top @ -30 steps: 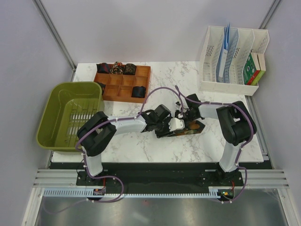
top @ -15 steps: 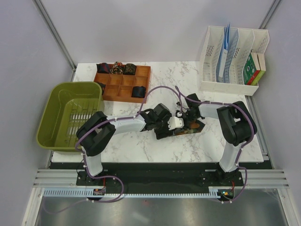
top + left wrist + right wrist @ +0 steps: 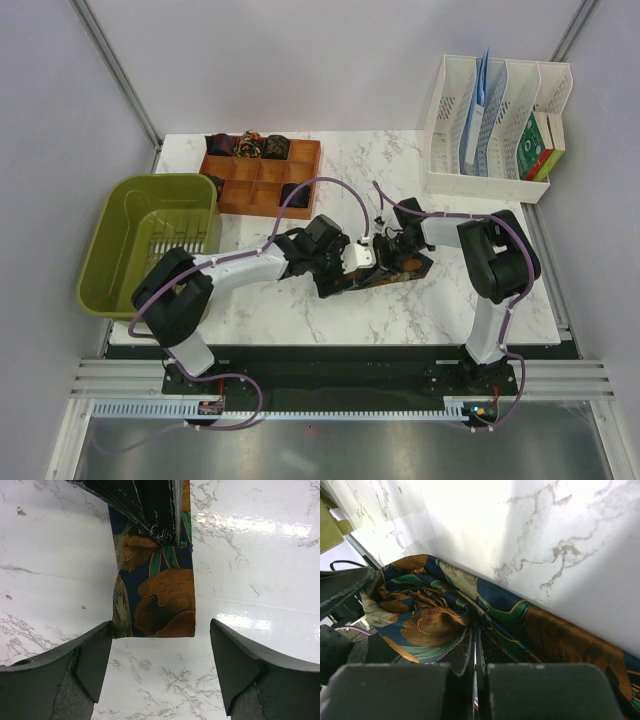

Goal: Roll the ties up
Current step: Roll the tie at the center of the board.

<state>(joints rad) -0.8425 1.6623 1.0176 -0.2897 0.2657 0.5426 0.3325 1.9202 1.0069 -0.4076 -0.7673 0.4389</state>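
**Patterned tie flat on the surface, left gripper wide open over its end**

The tie [image 3: 392,272] I am working lies mid-surface [image 3: 300,312] between the two arms. Finished rolls [image 3: 250,147] sit in the wooden tray [image 3: 262,190] at the back.

In the left wrist view, my left gripper [image 3: 160,636] stands wide open and holds nothing. The tie's squared end lies flat just ahead, between the fingers.

My right gripper [image 3: 475,655] has its jaws pressed together right at a bunched heap of the fabric. I cannot tell whether a layer is caught between them.

I judge the tie to be light, limp and slick. It should crumple rather than bend cleanly, and a loose turn may spring open. I would take it across its full width at the flat end, pinching both edges together, so the roll starts square.
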